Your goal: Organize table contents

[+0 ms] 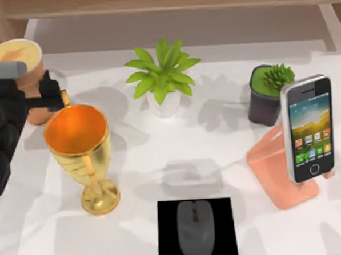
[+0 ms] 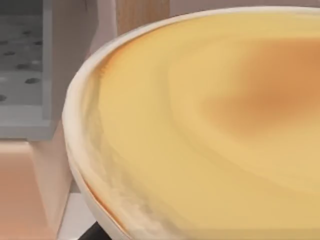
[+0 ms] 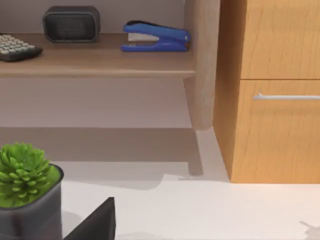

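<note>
The left claw (image 1: 43, 94) is closed around the cup (image 1: 15, 55), just behind the goblet (image 1: 80, 149), so I think it should lift straight up slowly and not bump the goblet.

A gold trophy goblet (image 1: 80, 149) with an orange inside is seen upright at the left. A leafy green plant in a white pot (image 1: 162, 76) is placed at the back centre, and a spiky green succulent in a dark grey pot (image 1: 267, 91) at the right. On the brown wooden shelf (image 3: 100, 62) a blue stapler (image 3: 156, 37), a dark grey box-shaped device (image 3: 71, 23) and a calculator (image 3: 15, 47) are set. A black square mat (image 1: 197, 232) and a salmon-pink stand (image 1: 278, 170) are also seen.
</note>
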